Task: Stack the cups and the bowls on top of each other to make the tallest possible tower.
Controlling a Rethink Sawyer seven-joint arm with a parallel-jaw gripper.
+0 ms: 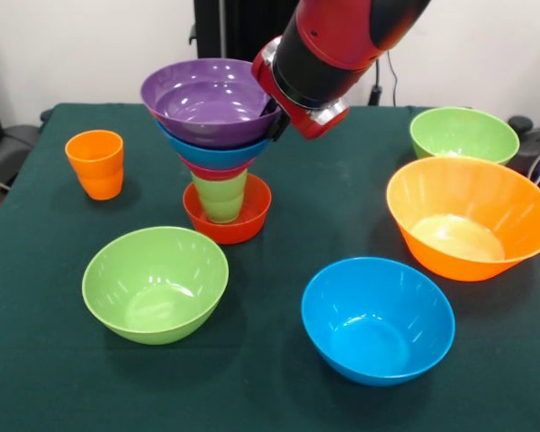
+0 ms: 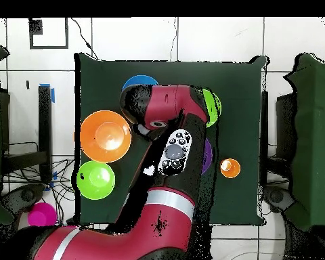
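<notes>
Tool (image 1: 277, 121) sits at upper centre of the front view, against the right rim of the purple bowl (image 1: 211, 101); its tips are hidden behind the arm's red-and-black wrist (image 1: 328, 54), so cannot tell whether they are apart or together. Front view shows the tower (image 1: 218, 148) whole: red-orange bowl (image 1: 227, 223) on the bench (image 1: 54, 360), upright light green cup (image 1: 220, 196) in it, then a pink bowl edge (image 1: 214, 171), a blue bowl (image 1: 211, 155), the purple bowl on top. Overhead view hides nearly all of this under the arm; only a purple sliver shows at right of centre. Orange cup (image 1: 96, 163) stands alone at left. Loose bowls: lime green (image 1: 155, 283) lower left, blue (image 1: 378, 319) lower right, large orange (image 1: 468, 216) right, lime green (image 1: 463, 135) upper right. Overhead alone shows a pink bowl (image 2: 40, 214) off the bench, lower left
</notes>
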